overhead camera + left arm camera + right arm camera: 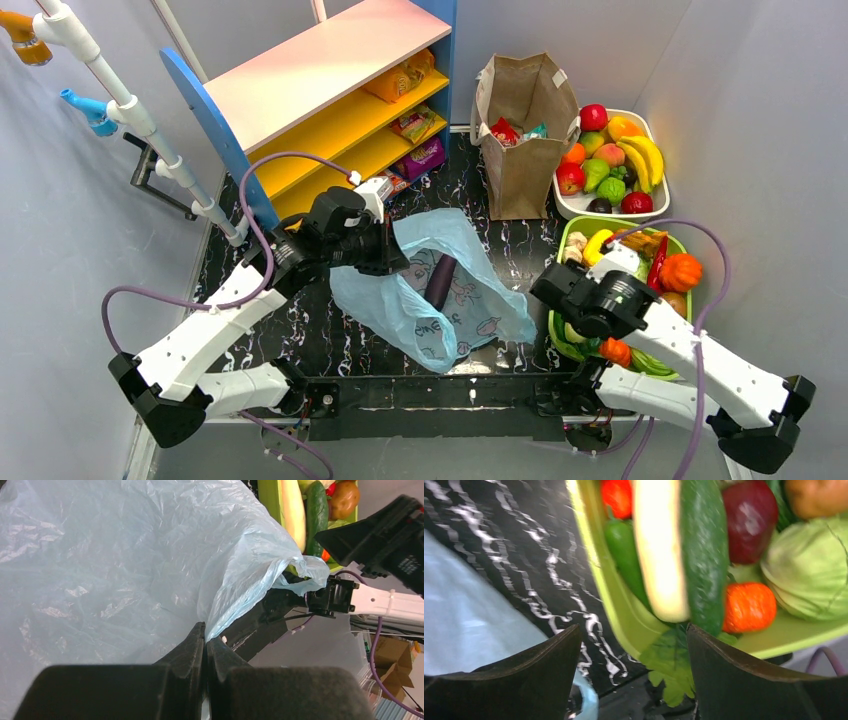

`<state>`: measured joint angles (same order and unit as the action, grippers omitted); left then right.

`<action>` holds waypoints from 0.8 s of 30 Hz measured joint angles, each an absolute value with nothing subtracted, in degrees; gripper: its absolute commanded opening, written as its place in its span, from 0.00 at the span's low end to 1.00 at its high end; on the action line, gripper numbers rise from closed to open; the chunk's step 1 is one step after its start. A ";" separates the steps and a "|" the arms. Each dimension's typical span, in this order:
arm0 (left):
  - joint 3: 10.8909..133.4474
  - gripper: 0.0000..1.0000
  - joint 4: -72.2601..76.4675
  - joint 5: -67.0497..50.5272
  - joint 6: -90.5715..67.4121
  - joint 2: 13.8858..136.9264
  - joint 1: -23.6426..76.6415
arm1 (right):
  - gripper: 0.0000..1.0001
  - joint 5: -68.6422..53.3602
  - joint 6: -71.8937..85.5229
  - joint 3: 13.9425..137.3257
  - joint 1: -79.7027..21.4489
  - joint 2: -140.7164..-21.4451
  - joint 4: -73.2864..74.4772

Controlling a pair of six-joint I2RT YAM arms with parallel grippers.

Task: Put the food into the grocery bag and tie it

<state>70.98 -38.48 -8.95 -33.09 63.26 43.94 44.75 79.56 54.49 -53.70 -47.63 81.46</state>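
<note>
The light-blue grocery bag point(440, 300) lies crumpled on the dark marbled table, and a dark purple elongated shape point(440, 280) shows in its mouth. My left gripper point(388, 255) is shut on the bag's upper left edge. In the left wrist view the thin film of the bag point(100, 570) runs down between the closed left gripper point(206, 636). My right gripper point(545, 285) hovers open just right of the bag with nothing between its fingers point(634, 647). Food packets, one red point(503, 131) and one teal point(535, 131), stick out of the brown paper bag point(520, 170).
A green tray point(560, 335) point(624, 620) of plastic vegetables sits under my right arm. A white tray point(660, 205) of fruit stands behind it. At the back left is a blue and yellow shelf point(330, 130) holding more packets point(418, 124). A white pipe rack point(150, 130) is on the left.
</note>
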 measured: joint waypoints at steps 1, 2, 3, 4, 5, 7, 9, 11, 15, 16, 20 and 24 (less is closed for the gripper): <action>70.84 0.00 -38.76 -8.95 -33.02 63.10 43.94 | 0.82 44.05 81.75 53.11 -53.57 -48.06 82.62; 70.83 0.00 -39.09 -8.97 -32.99 63.03 43.92 | 0.81 43.37 83.45 51.92 -53.33 -47.97 83.46; 70.83 0.00 -39.25 -8.99 -32.99 62.94 43.92 | 0.81 42.87 84.65 50.83 -53.06 -47.38 83.87; 70.83 0.00 -39.41 -9.01 -32.99 62.88 43.94 | 0.81 42.23 85.72 49.55 -52.47 -46.23 84.10; 70.81 0.00 -39.50 -9.04 -32.99 62.79 43.94 | 0.81 41.61 86.34 48.43 -51.60 -44.99 84.18; 70.81 0.00 -39.55 -9.10 -32.99 62.68 43.94 | 0.81 40.41 86.48 46.66 -48.54 -42.76 84.08; 70.75 0.00 -39.53 -9.28 -33.01 62.63 43.94 | 0.82 39.01 84.57 45.85 -43.91 -41.55 83.98; 70.66 0.00 -39.57 -9.57 -33.03 62.61 43.94 | 0.84 37.74 81.30 45.82 -39.32 -42.16 82.97; 70.65 0.00 -39.62 -10.05 -33.16 62.61 43.94 | 0.88 35.61 72.98 46.49 -30.68 -46.29 80.05; 70.65 0.00 -39.65 -10.17 -33.20 62.61 43.94 | 0.91 35.27 71.19 46.81 -29.13 -47.16 79.31; 70.65 0.00 -40.10 -10.53 -33.21 62.61 43.94 | 0.93 32.26 62.29 47.59 -22.05 -49.19 73.80; 70.65 0.00 -41.16 -10.55 -33.21 62.61 43.94 | 0.93 26.63 54.60 47.54 -13.48 -47.43 68.14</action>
